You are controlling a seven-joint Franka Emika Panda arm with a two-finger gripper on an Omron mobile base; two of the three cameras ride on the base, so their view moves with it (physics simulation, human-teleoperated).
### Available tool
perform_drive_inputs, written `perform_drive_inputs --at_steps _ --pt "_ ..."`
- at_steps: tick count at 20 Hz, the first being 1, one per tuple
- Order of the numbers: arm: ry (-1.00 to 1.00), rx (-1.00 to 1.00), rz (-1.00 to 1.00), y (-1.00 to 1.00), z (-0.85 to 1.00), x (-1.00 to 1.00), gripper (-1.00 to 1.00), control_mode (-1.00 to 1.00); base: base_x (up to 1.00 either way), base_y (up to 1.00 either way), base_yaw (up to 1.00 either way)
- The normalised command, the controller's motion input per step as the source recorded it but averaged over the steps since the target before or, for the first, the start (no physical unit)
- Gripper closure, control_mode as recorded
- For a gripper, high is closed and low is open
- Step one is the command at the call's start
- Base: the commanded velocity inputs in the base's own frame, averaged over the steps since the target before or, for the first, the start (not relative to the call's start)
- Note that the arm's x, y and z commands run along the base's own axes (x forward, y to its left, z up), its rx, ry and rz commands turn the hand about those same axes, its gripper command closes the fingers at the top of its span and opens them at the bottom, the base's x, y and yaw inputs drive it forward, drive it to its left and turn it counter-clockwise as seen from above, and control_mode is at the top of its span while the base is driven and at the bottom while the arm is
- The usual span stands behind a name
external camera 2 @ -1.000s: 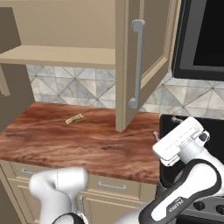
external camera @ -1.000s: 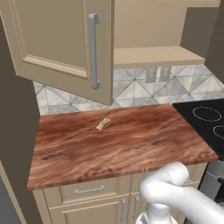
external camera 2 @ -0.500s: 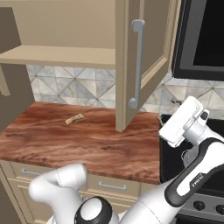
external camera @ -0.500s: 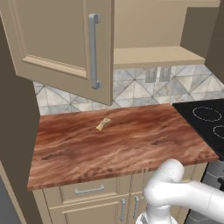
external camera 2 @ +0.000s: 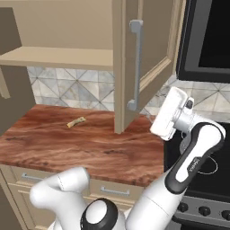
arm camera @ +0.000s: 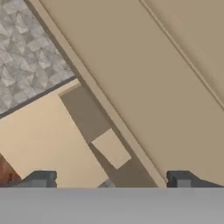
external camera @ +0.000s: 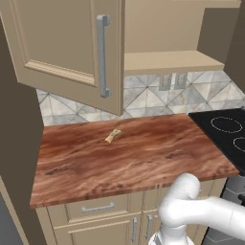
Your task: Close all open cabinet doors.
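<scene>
Two cabinet doors stand open. The left door (external camera: 67,43), beige with a long silver bar handle (external camera: 103,55), swings out over the counter. The right door (external camera 2: 150,49) also hangs open, its handle (external camera 2: 134,63) facing the right base camera; in the left base view it is a dark panel (external camera: 222,33). My white hand (external camera 2: 170,112) is by the right door's lower outer corner, pushing against it. In the hand view my gripper (arm camera: 110,180) is open with nothing between the fingertips (arm camera: 41,179), close to the door's face (arm camera: 166,65).
A wooden countertop (external camera: 134,162) carries a small tan scrap (external camera: 113,136). A black cooktop (external camera: 225,129) lies to the right, with a black appliance (external camera 2: 206,40) above it. Between the doors there is an open shelf (external camera: 167,62). Below the counter are base drawers (external camera: 98,208).
My hand has risen and swung left, closer to the right door's lower corner. The jaws have stayed open. The right door has swung slightly; the left door has not moved.
</scene>
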Motion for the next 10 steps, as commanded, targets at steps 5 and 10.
perform_drive_inputs --at_steps 5,10 --pt "-0.19 -0.21 -0.02 0.99 0.1 0.26 -1.0 -1.0 0.0 0.0 0.0" --pt "-0.22 -0.22 -0.1 1.0 0.24 0.44 -1.0 -1.0 0.0 0.0 0.0"
